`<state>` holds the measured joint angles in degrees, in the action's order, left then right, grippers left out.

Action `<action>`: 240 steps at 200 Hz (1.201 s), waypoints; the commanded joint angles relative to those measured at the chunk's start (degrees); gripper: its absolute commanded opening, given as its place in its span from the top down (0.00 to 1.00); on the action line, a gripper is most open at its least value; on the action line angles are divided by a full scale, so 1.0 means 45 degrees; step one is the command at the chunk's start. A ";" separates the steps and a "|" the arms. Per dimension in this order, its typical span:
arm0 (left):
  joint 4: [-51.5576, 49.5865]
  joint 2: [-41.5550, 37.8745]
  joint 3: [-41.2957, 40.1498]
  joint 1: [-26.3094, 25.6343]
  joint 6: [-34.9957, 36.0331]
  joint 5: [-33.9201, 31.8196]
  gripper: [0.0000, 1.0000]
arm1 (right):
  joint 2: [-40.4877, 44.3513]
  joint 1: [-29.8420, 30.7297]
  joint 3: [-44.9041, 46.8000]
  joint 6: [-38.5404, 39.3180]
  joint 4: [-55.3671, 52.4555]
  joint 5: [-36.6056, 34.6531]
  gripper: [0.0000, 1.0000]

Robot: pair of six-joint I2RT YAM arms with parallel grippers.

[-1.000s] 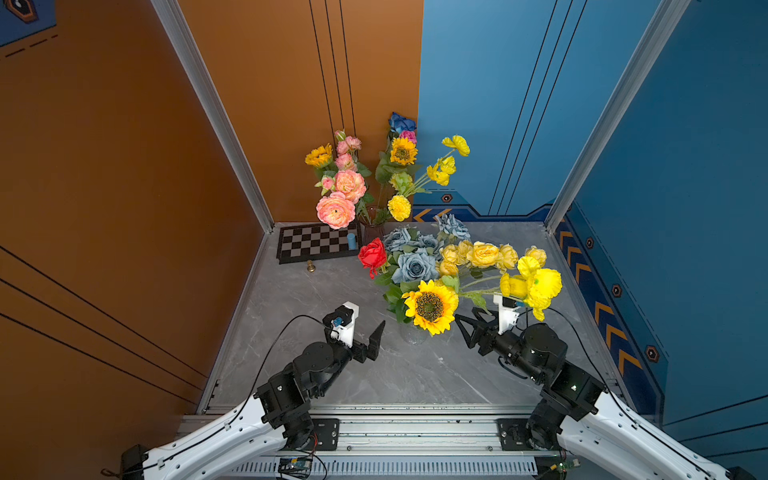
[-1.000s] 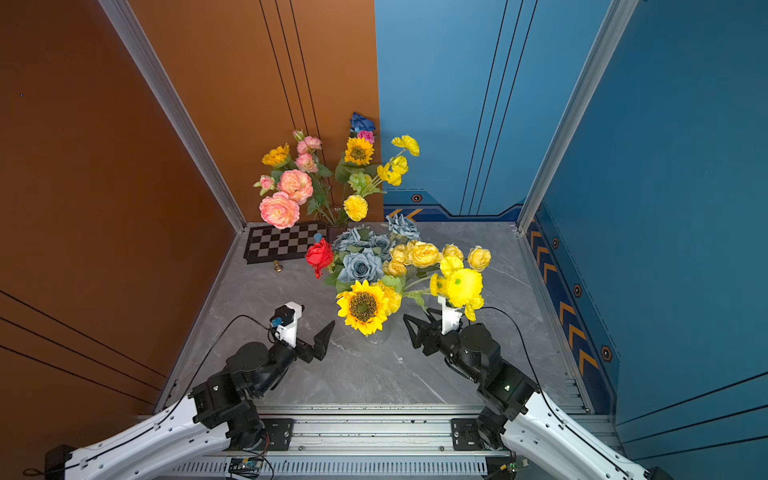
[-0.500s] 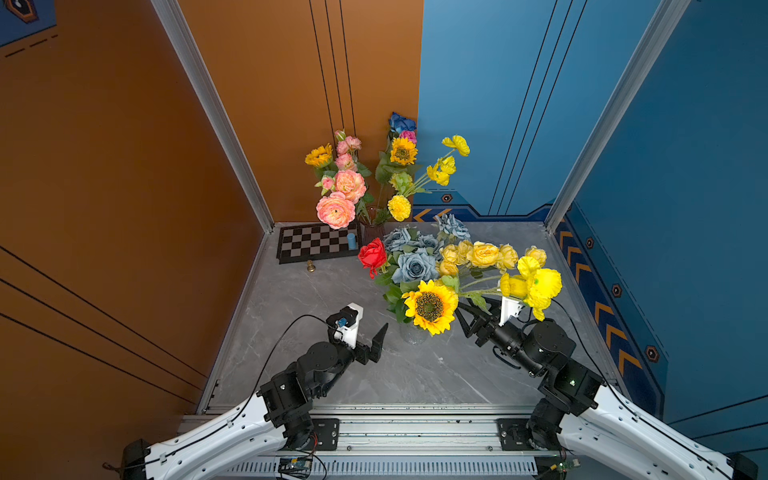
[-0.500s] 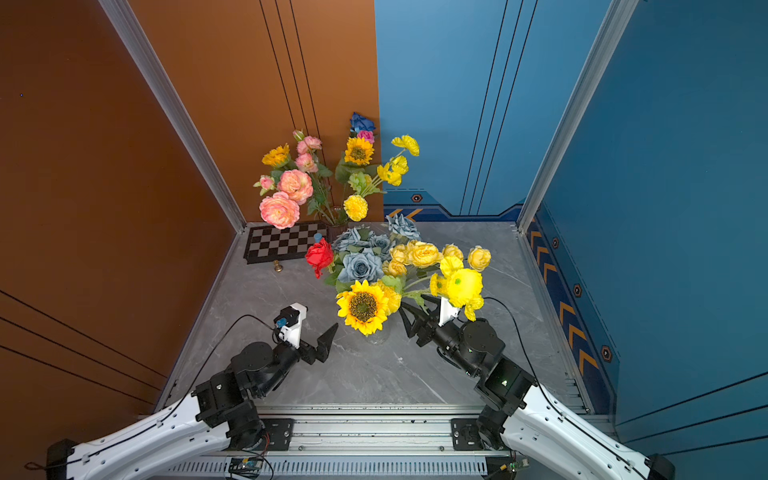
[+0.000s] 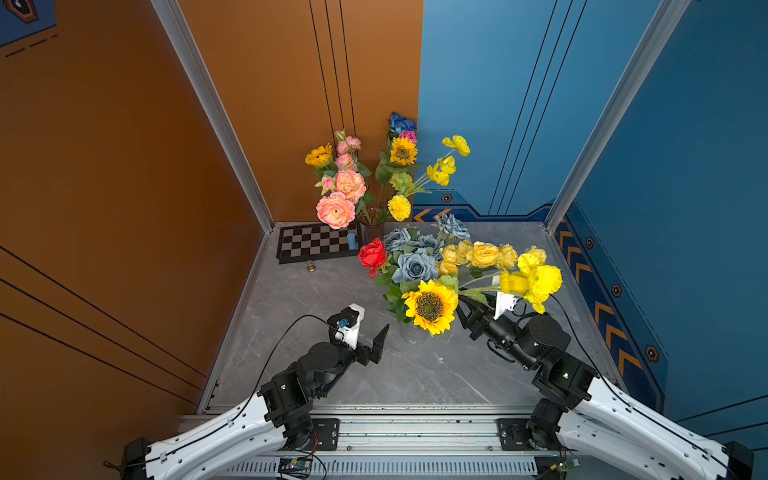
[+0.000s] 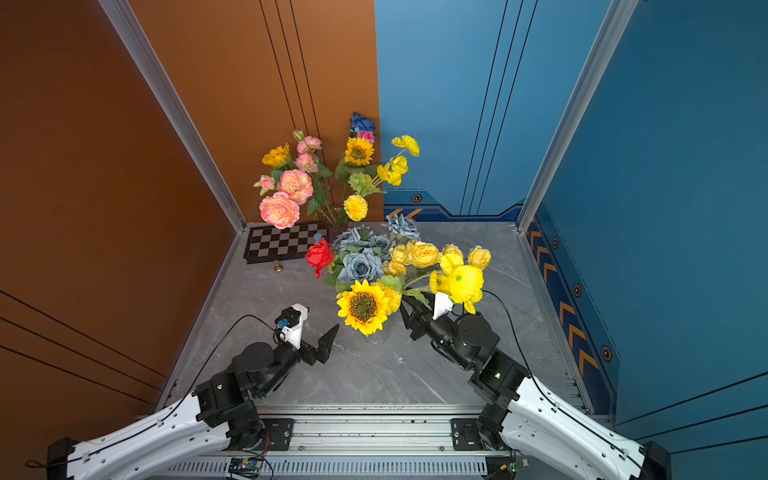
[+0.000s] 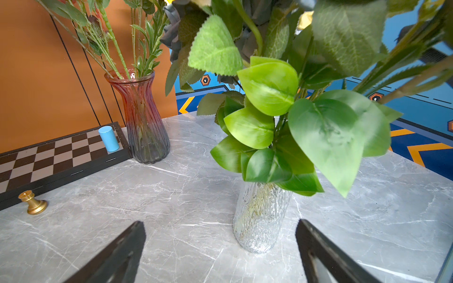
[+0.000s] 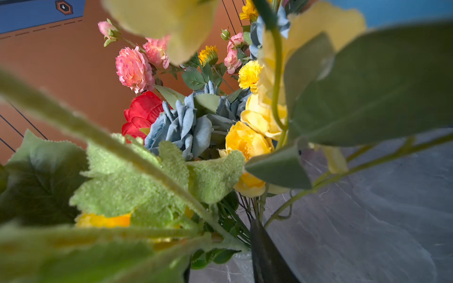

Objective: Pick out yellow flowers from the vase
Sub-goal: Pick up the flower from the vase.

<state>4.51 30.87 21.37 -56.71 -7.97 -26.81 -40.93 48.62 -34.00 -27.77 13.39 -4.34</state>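
Two vases stood on the tabletop (image 5: 299,291): one clear vase (image 7: 259,220) and one tinted vase (image 7: 142,117). There were three sunflowers (image 5: 430,306), four grey-blue roses (image 5: 415,266), one red rose (image 5: 372,255), one chessboard (image 5: 311,245), one blue cylinder (image 5: 352,240) and one gold rook (image 5: 310,266).

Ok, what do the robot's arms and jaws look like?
Left arm and right arm: white shells near the rail, then rounded black joints and flat, pointed black jaws. Each wrist carries a white camera mount, the left's with a blue part, and trails a thin black cable. A green light glows on the right arm.
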 commanded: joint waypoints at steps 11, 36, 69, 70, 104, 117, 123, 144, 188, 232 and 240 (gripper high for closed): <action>0.0208 0.0014 0.0050 -0.0211 0.0130 -0.0137 0.02 | -0.0155 0.0339 -0.0528 0.0307 0.0463 -0.0374 0.75; 0.0216 0.0014 0.0060 -0.0213 0.0139 -0.0141 0.02 | 0.0026 0.0528 -0.0621 0.0437 0.0266 -0.0565 0.83; 0.0216 0.0014 0.0086 -0.0216 0.0149 -0.0157 0.02 | 0.0224 0.0580 -0.0816 0.0585 -0.0219 -0.0694 0.93; 0.0212 0.0014 0.0091 -0.0223 0.0149 -0.0156 0.02 | 0.0224 0.0581 -0.0820 0.0595 -0.0230 -0.0685 0.93; 0.0200 0.0031 0.0128 -0.0223 0.0149 -0.0153 0.02 | 0.0429 0.0737 -0.1293 0.0920 -0.0999 -0.0869 0.98; 0.0199 0.0068 0.0142 -0.0243 0.0148 -0.0152 0.02 | 0.0537 0.0794 -0.1510 0.1076 -0.1372 -0.0920 1.00; 0.0208 0.0078 0.0173 -0.0250 0.0149 -0.0141 0.02 | 0.0576 0.0813 -0.1622 0.1144 -0.1524 -0.0961 1.00; 0.0223 0.0141 0.0212 -0.0267 0.0168 -0.0155 0.02 | 0.0800 0.0885 -0.1967 0.1435 -0.2100 -0.1109 1.00; 0.0218 0.0399 0.0437 -0.0282 0.0237 -0.0127 0.02 | 0.1256 0.0912 -0.2813 0.2244 -0.3514 -0.1428 1.00; 0.0237 0.0657 0.0599 -0.0300 0.0324 -0.0059 0.02 | 0.1816 0.0897 -0.3994 0.2901 -0.5297 -0.1788 1.00; 0.0241 0.0706 0.0623 -0.0308 0.0333 -0.0067 0.02 | 0.1912 0.0899 -0.4231 0.3012 -0.5608 -0.1834 1.00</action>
<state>4.71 33.74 21.87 -57.14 -7.38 -26.94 -34.22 52.25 -49.23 -17.30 -5.80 -10.66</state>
